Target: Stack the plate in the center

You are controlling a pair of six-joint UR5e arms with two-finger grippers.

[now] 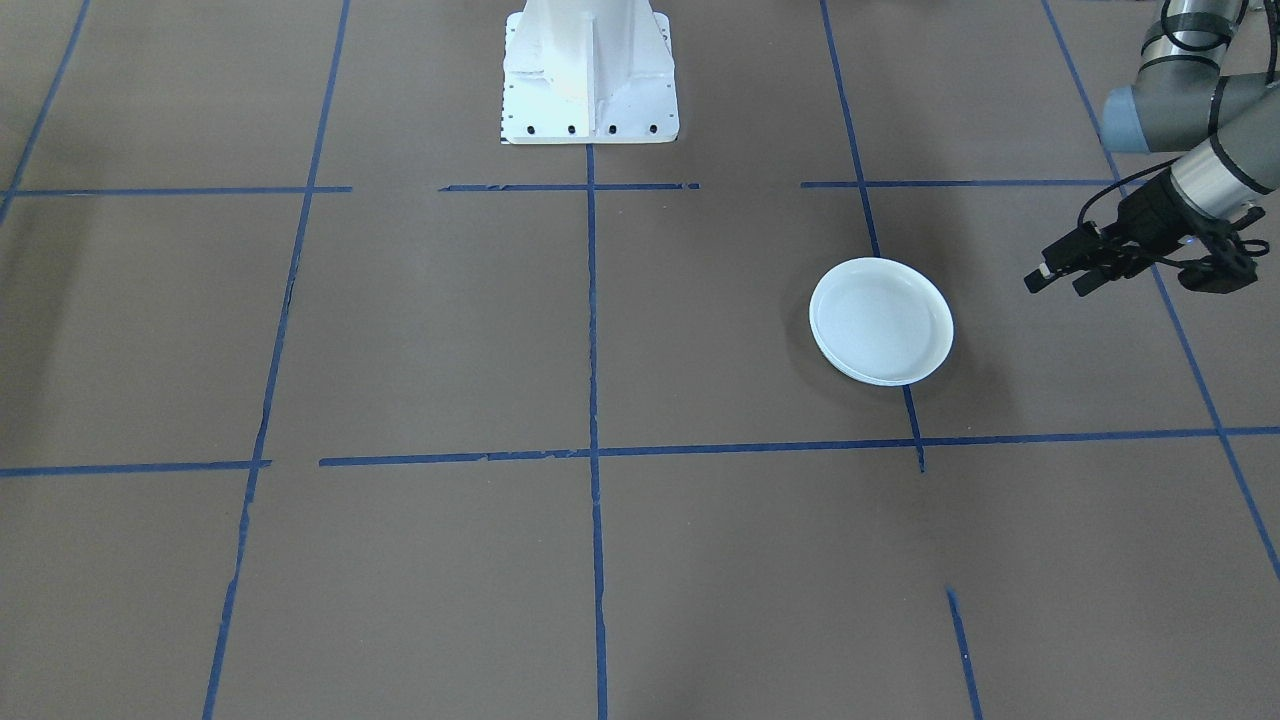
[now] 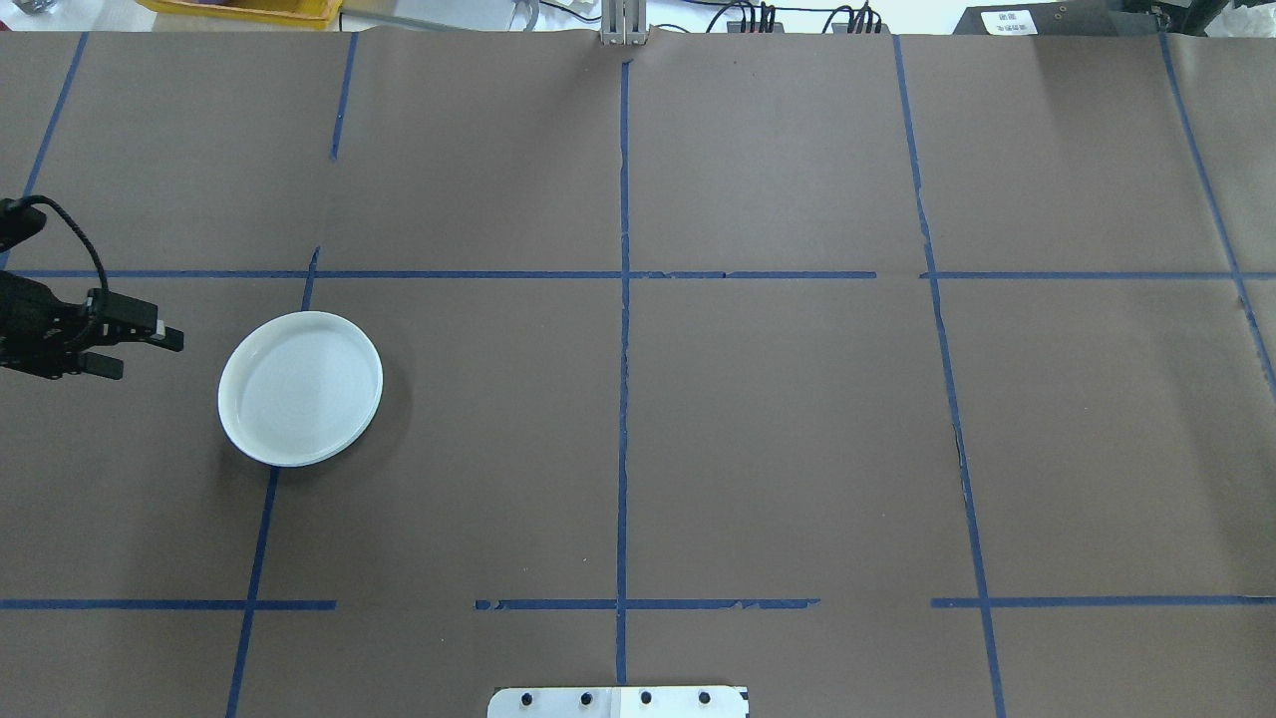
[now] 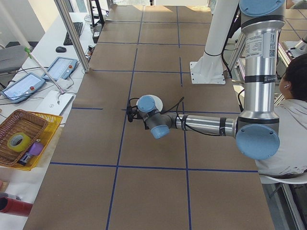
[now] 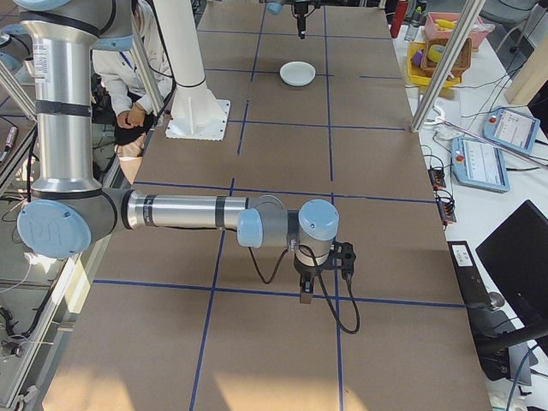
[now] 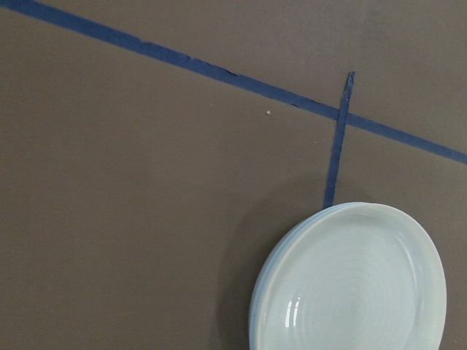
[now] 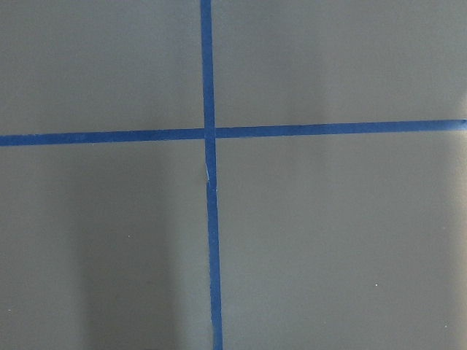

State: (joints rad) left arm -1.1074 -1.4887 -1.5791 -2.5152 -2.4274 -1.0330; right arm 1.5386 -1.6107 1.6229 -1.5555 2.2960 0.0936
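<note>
Plates (image 5: 350, 281) sit stacked on the bench just ahead of the left hand (image 2: 130, 349), which is slightly open and empty, way nearer than the right.

The table (image 2: 778, 419) is covered with brown paper (image 2: 449, 479) marked into a grid by blue tape lines (image 2: 624, 299). A stack of white plates (image 2: 300, 388) sits on it at the robot's left side, over a tape line, its top plate (image 5: 350, 284) showing faint concentric rings. The robot's white base plate (image 1: 590, 110) stands at the table's near edge.
</note>
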